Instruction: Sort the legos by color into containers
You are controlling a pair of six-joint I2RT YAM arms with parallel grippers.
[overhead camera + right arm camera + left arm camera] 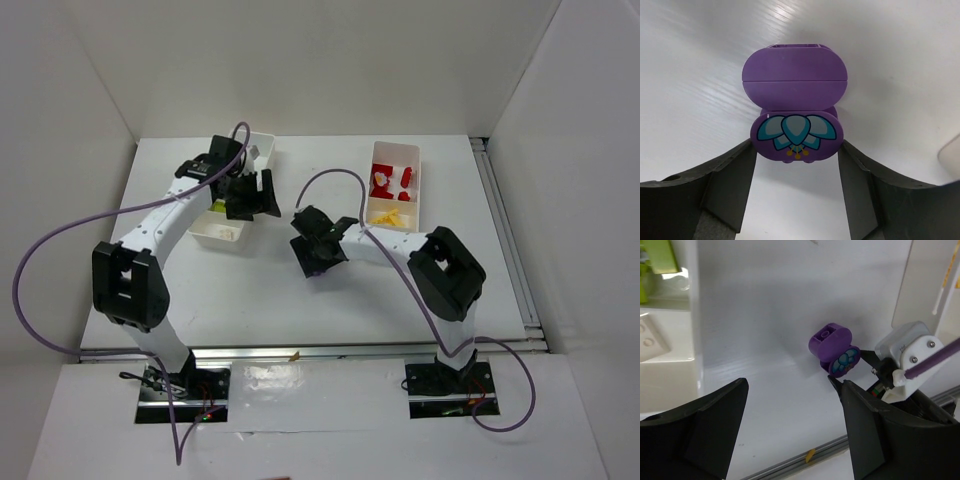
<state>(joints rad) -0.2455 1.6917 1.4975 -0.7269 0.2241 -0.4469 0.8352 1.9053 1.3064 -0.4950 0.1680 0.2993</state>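
The purple piece (795, 80), rounded with a teal flower plate, sits between the tips of my right gripper (797, 150), which is shut on its two sides. It also shows in the left wrist view (830, 342), tilted just over the table at the right gripper's tips (852, 367). In the top view the right gripper (318, 250) hides it. My left gripper (795, 410) is open and empty beside the left tray (238, 240), which holds lime green bricks (660, 255) and a white brick (650, 340). The right tray (412, 150) holds red (382, 183) and yellow bricks (388, 215).
The left tray's wall (692, 315) stands close to the left gripper's left side. A small yellow scrap (810, 455) lies on the metal rail at the table's near edge (294, 355). White walls enclose the table. Purple cables loop over both arms.
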